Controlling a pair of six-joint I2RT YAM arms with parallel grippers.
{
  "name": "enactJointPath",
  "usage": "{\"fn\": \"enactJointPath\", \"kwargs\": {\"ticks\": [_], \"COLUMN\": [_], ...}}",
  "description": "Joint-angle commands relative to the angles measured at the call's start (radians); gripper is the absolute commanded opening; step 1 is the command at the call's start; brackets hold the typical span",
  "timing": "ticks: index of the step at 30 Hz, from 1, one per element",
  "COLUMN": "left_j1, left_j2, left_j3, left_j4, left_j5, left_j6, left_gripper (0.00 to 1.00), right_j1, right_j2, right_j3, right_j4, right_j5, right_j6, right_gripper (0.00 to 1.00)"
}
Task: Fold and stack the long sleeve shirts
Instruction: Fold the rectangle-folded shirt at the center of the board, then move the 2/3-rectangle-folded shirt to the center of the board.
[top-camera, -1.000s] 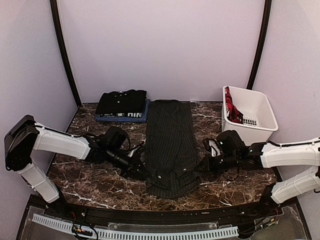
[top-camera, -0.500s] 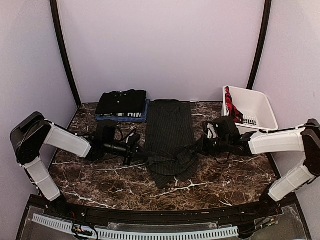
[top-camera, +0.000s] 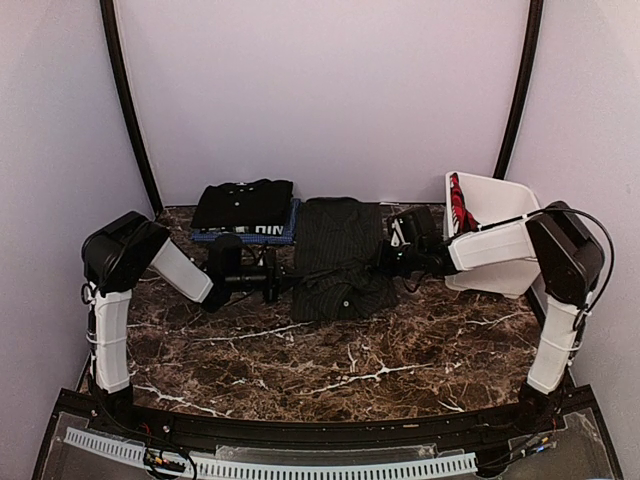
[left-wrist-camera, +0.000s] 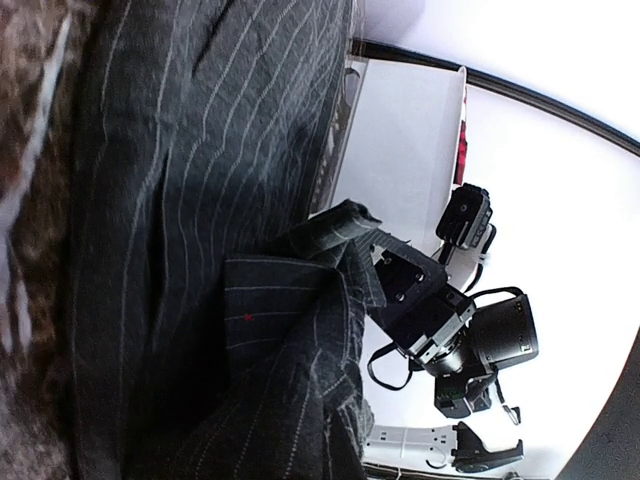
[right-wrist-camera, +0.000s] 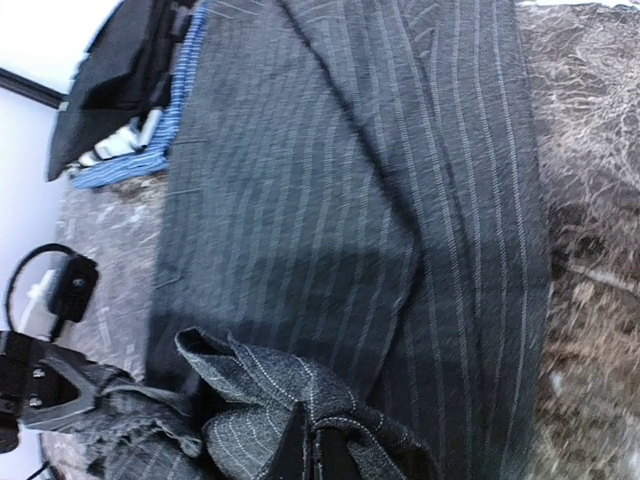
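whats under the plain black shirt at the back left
A dark shirt with white lettering lies under the black shirt, with a blue checked one below it; only their edges show. The rest, and anything beneath, is covered.

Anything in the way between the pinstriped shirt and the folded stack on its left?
Nothing visible: the pinstriped shirt lies right beside the stack, with no object between them.
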Motion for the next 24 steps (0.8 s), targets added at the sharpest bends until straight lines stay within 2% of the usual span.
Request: {"fn": "enactJointPath", "kwargs": {"ticks": [1, 6, 12, 17, 24], "left_j1": [0.012, 0.012, 0.012, 0.009, -0.044], "left_j2": [0.039, 0.05, 0.036, -0.038, -0.248], "left_j3": [0.084, 0.122, 0.129, 0.006, -0.16], "left_j4": [-0.073, -0.293, -0.485, -0.518, -0.583], "left_j5": [-0.067, -0.096, -0.061, -0.054, -0.095], "left_j6": [0.08, 0.17, 0.269, 0.308, 0.345], "left_gripper": [0.0, 0.0, 0.0, 0.0, 0.0], "right_j1": [-0.009, -0.007, 0.046, 0.134, 0.239], "right_j2": [0.088, 0.15, 0.124, 0.048, -0.104], "right_j3": [0.095, 0.115, 0.037, -0.078, -0.217], "right_j4": [-0.074, -0.126, -0.152, -0.138, -0.114], "right_j5": [0.065, 0.054, 0.063, 0.06, 0.1], "right_j6": [-0.085, -0.115, -0.126, -0.079, 0.031], "right_gripper": [0.0, 0.0, 0.0, 0.0, 0.0]}}
